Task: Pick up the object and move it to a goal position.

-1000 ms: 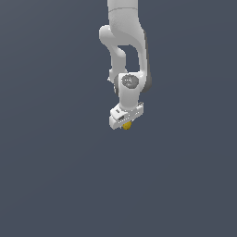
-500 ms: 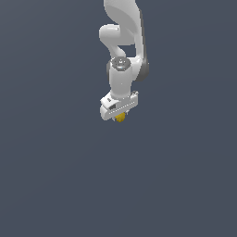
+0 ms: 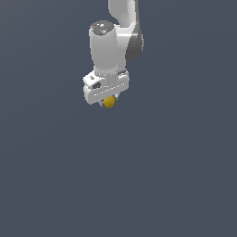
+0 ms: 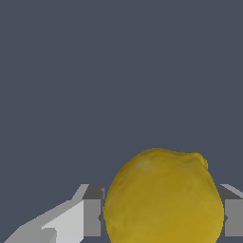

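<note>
A mustard-yellow tone is shown by the object [image 4: 163, 199] (darker, brownish mottling toward its edges). The gripper [image 3: 107, 98] is rendered white, its fingers [image 4: 92, 211] grey. A uniform slate-grey background is seen.

Flat, even simulator light, sharp low-detail renders, no cast shadows, soft highlight on the arm [image 3: 109, 46], no glare

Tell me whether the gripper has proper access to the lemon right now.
Yes, it seems so: the gripper already has the lemon between its jaws, one finger against each side, and nothing else is near.
</note>
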Action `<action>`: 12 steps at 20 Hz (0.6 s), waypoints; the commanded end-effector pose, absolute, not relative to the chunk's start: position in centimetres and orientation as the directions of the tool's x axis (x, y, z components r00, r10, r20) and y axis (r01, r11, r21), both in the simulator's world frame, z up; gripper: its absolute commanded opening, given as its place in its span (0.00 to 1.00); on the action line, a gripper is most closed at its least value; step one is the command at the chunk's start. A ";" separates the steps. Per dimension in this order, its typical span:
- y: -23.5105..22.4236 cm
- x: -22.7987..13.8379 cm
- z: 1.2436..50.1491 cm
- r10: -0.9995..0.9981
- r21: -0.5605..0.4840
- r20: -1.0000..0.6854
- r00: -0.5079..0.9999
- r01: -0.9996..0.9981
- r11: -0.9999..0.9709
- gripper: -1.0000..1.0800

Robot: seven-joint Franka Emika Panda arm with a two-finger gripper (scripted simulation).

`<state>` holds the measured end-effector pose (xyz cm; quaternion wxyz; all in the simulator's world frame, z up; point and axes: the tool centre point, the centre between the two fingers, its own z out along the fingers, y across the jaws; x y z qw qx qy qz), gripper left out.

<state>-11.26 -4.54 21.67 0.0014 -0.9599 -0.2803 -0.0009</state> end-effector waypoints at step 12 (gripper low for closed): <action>-11.9 -12.2 35.1 0.538 -0.003 0.003 0.843 0.538 -0.843 0.00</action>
